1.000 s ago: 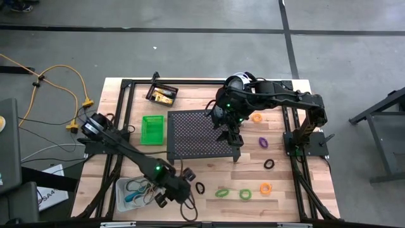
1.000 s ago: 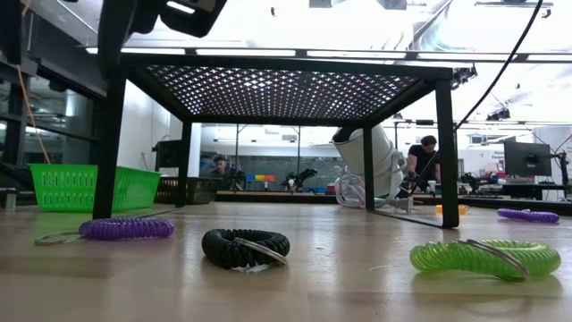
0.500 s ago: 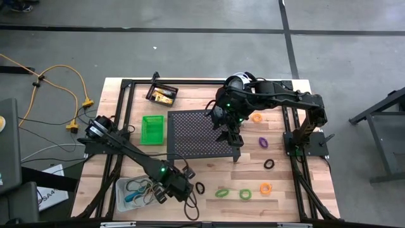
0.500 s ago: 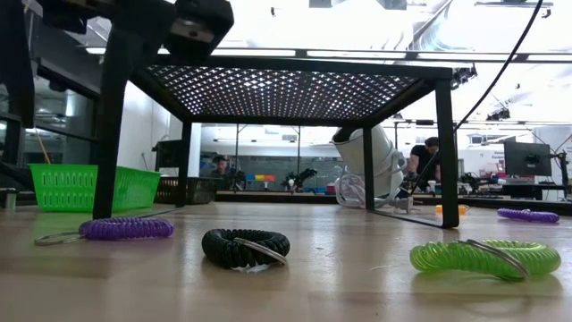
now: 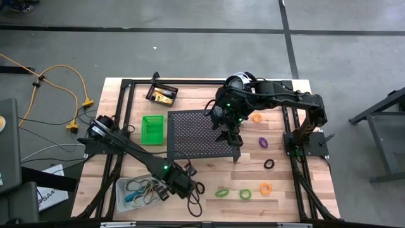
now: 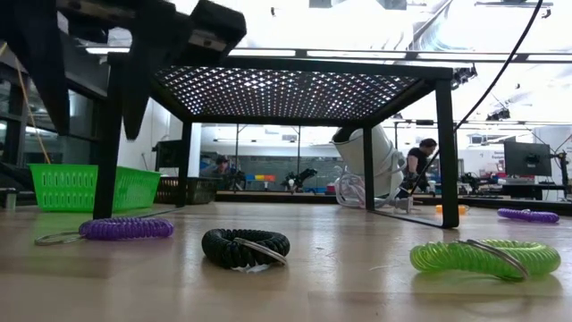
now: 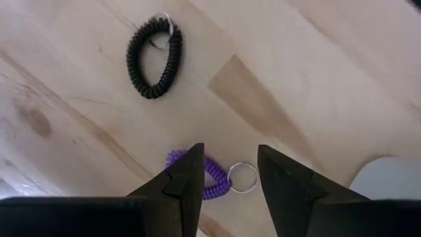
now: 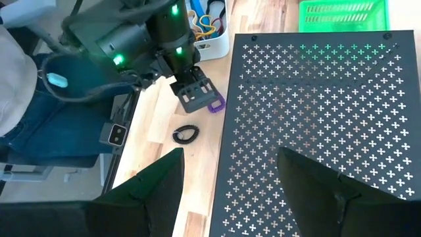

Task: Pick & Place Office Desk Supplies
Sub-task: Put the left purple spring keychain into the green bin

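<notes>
From above: left gripper (image 5: 188,187) poised low over the near edge of the table, fingers parted and empty, directly above a purple coil loop mostly hidden beneath it. Just beyond its tip, toward the right arm, a black coil loop (image 5: 200,188); farther the same way, two green loops (image 5: 221,192) and an orange loop (image 5: 266,188). Just behind the gripper, the clear bin (image 5: 121,189) with bands already in it, probably the drop point and kept close for a short carry. Right gripper (image 5: 230,134) parked half open over the perforated stand (image 5: 196,134), holding nothing, apparently kept clear of the working arm.

At table height: purple coil loop (image 6: 125,228) flat on the wood with its key ring trailing out to one side, black coil loop (image 6: 245,245) beside it, green loop (image 6: 484,257) well apart. Dark mass of the left arm overhead, not touching anything. Green bin (image 6: 80,186) in the background.

From the left wrist: both fingers (image 7: 185,184) straddling the purple coil loop (image 7: 212,178), ring visible in the gap, likely lined up for a pinch across the coil. Not yet closed on it. Black coil loop (image 7: 155,56) ahead of the fingertips, clear of them.

From the right wrist: own fingers spread over the perforated stand (image 8: 316,112); farther off, left gripper (image 8: 197,95) over the purple coil loop (image 8: 216,105), black coil loop (image 8: 186,135) just beside, clear bin (image 8: 212,39) behind.
</notes>
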Robot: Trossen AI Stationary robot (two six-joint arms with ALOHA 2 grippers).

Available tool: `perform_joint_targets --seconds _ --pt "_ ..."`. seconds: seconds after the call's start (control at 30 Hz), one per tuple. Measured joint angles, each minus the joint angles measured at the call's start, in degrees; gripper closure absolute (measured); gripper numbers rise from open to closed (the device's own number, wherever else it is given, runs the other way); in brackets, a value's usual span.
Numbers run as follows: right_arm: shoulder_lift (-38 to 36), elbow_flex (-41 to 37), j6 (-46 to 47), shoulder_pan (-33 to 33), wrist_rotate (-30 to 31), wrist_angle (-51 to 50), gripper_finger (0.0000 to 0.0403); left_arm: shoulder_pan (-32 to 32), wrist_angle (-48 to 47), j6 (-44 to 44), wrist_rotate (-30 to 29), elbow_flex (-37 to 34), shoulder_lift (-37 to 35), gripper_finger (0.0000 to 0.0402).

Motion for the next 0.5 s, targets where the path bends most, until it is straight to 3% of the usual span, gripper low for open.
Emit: perform_joint_targets --seconds 0.5 --pt "0.0 0.0 -0.08 0.0 -0.01 0.42 0.0172 1.45 2.97 -4.01 0.71 -0.02 3.17 0.0268"
